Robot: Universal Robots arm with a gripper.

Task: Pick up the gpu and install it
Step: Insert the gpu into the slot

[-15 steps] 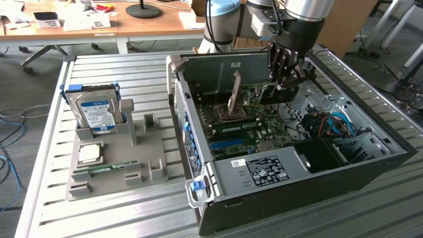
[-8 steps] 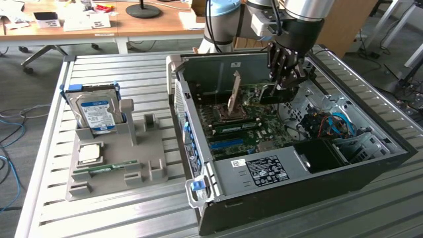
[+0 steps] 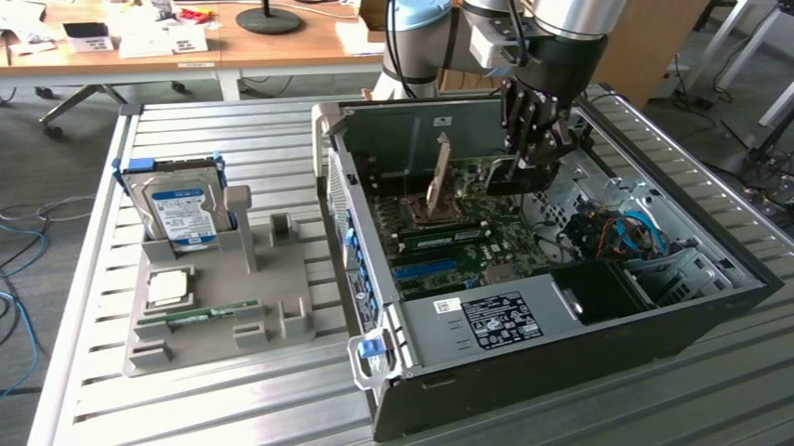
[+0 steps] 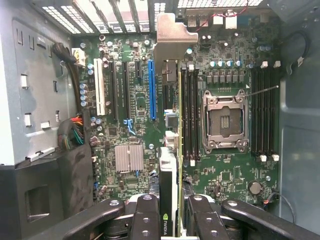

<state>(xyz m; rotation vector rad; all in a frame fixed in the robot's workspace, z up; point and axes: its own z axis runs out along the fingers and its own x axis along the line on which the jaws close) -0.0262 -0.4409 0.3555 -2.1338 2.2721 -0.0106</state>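
Note:
My gripper reaches down into the open PC case and is shut on the gpu, a thin dark card held on edge above the motherboard. Its silvery bracket points toward the rear wall of the case. In the wrist view the gpu runs edge-on from between the black fingers out to the bracket. It lies just beside the long blue slot, between that slot and the black memory slots. Whether the card touches the board I cannot tell.
On the exterior view's left a grey holder tray carries a silver hard drive with a blue label, a square chip and a green RAM stick. Cables and a drive bay crowd the case's front end. The CPU socket is bare.

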